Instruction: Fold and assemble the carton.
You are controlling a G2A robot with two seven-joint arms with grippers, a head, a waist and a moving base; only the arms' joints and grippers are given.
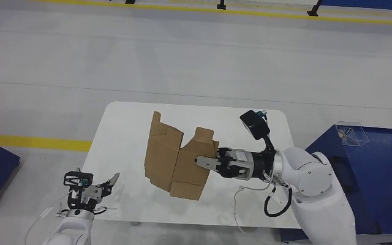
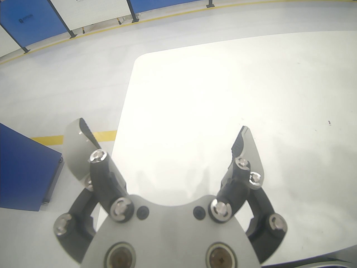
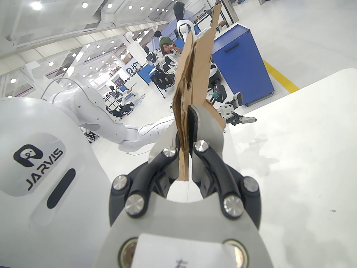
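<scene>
Got the right gripper (image 3: 185, 121) clamped on one edge of the carton (image 3: 195, 65), cardboard pinched between both fingers (image 3: 209, 126) with no gap to speak of. Looks edge-on from that wrist, layers pressed close together, so not opened out into a box shape yet. From up top, sitting over the middle of the table (image 1: 122, 128), with brown panels spread toward the left side and a few uneven flaps poking out along the far edge. Gripped on the right-hand side, roughly halfway along. Can't tell about contact with the tabletop along the bottom edge.

Moving over to the left gripper (image 2: 164, 128): jaws spread wide, nothing between them, just bare white tabletop underneath. Parked at the table's near left corner, well apart from the carton. Also visible past the cardboard from the right wrist, same spread-open pose.

Further out: blue cabinet (image 2: 25, 168) on the floor just off the table's left side, plus a yellow line (image 1: 43, 143) along the floor over there. Other cabinet (image 1: 361, 159), also blue, off the right side, with a small clear box (image 1: 349, 131) on top.
</scene>
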